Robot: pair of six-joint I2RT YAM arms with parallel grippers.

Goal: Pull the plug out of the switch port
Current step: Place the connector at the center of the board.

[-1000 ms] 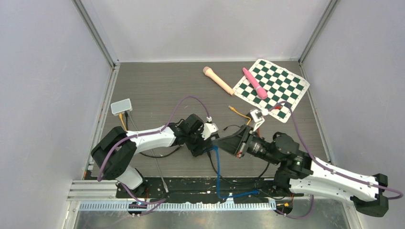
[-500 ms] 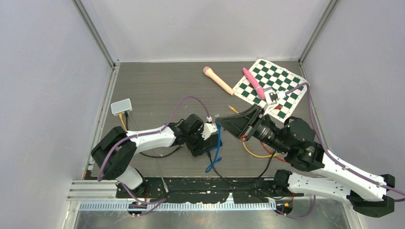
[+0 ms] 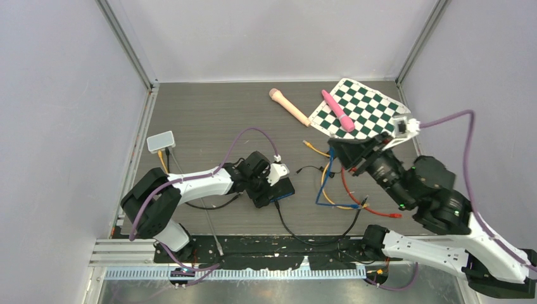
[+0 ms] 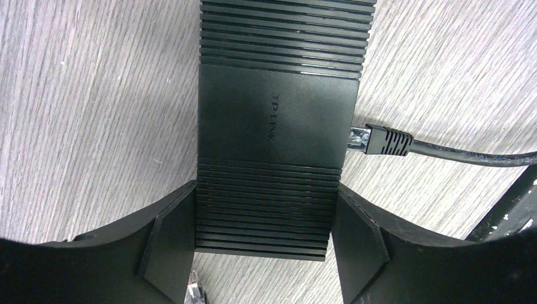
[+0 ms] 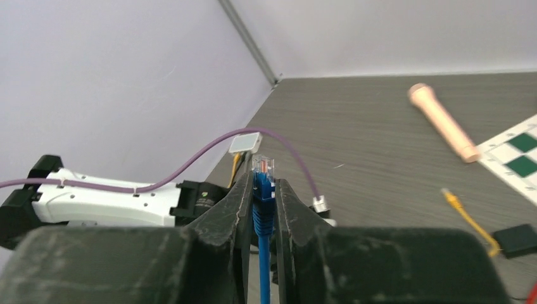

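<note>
The blue plastic plug is out of the flat black ribbed switch box. The right hand is closed tight on it, with the clear tip poking up past the fingers. This hand is up in the air, well apart from the switch box, off to its right side. The blue cable hangs down from it to the grey wood-look surface.

The left hand squeezes the switch box from both sides and pins it down on the surface. A black plug sits in a port on the front side of the switch box.

It looks like the pulling part is done. What is left is likely small. The right hand needs to lower the blue plug and let go, somewhere away from the switch box. The left hand can then open. It should do this gently, so the black plug does not get tugged.

The top of the switch box has the words "TP-LINK" on it. No other writing can be read.
</note>
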